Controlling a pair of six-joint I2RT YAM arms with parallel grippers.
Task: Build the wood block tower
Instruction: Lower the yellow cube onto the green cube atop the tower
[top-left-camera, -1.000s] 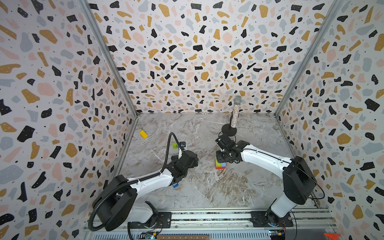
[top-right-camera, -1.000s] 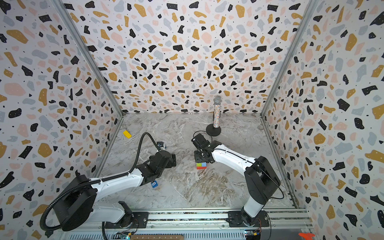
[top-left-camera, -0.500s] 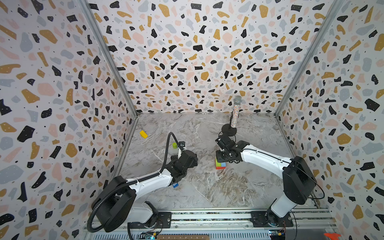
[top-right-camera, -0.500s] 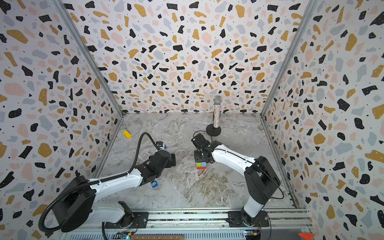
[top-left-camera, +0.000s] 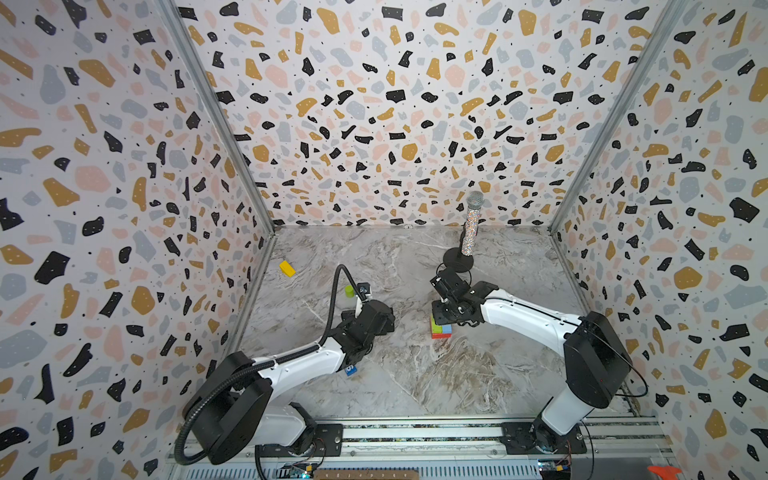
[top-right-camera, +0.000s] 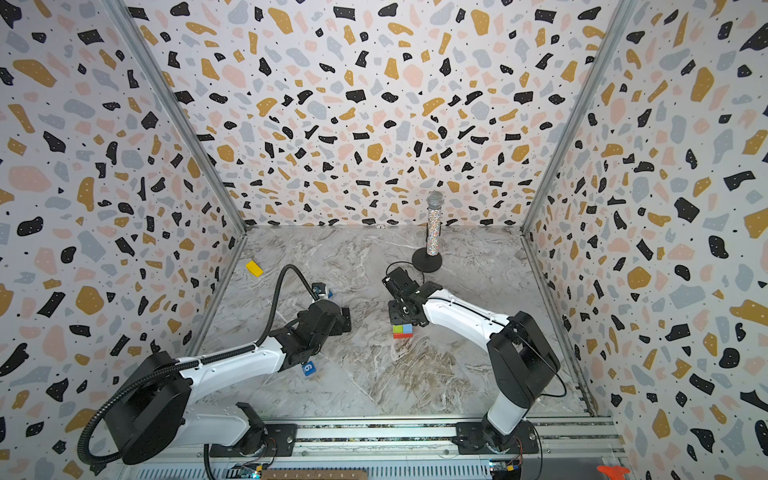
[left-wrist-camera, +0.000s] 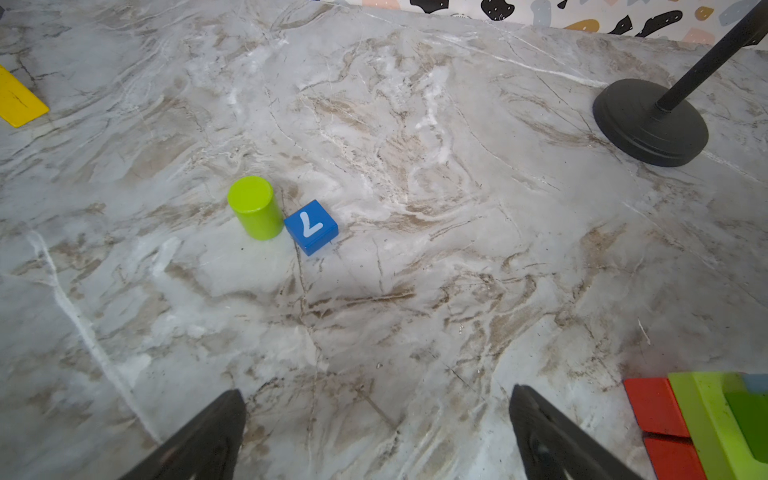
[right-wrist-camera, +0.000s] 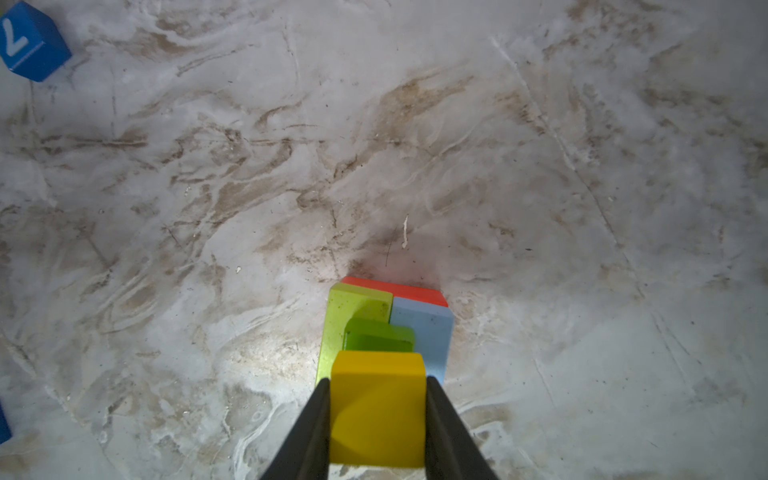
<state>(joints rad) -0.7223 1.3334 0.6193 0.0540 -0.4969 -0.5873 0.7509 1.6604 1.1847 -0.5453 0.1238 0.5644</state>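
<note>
**Table (top-left-camera: 415, 386), marble; 12 o'clock is the back wall**

1. tower (top-left-camera: 440, 330). Near the table's centre. In both top views only the foot shows (red, lime, light blue); the rest is covered by the right arm's wrist. The right wrist view shows red lowest, then lime and light blue bricks side by side, with a darker green block on them. The left wrist view has only a corner of it, cut by the frame edge.

2. yellow brick (right-wrist-camera: 378, 415). Clamped in the right gripper (right-wrist-camera: 378, 379), one finger flat against each side, directly over the green block. Whether it rests on that block or hangs just above it cannot be told. Brick and fingers are hidden in both top views.

3. left gripper (left-wrist-camera: 374, 432). Jaws wide apart, nothing between them, over bare marble at 9 o'clock from the tower. Only the fingertips enter the frame.

4. lime cylinder (left-wrist-camera: 255, 208). Upright, at 10 o'clock from the tower. One corner of the blue block "7" (left-wrist-camera: 311, 226) sits right beside it; contact is uncertain. In a top view the cylinder is half hidden behind the left wrist camera.

5. blue block "6" (top-right-camera: 308, 368). At 8 o'clock from the tower, tucked against the left forearm and partly covered.

6. loose yellow block (top-left-camera: 286, 268). At 10 o'clock, near the left wall. Cut off in the left wrist view.

7. microphone (top-left-camera: 471, 228). At 1 o'clock, upright on a round black base. The left wrist view shows only the base and stem.
</note>
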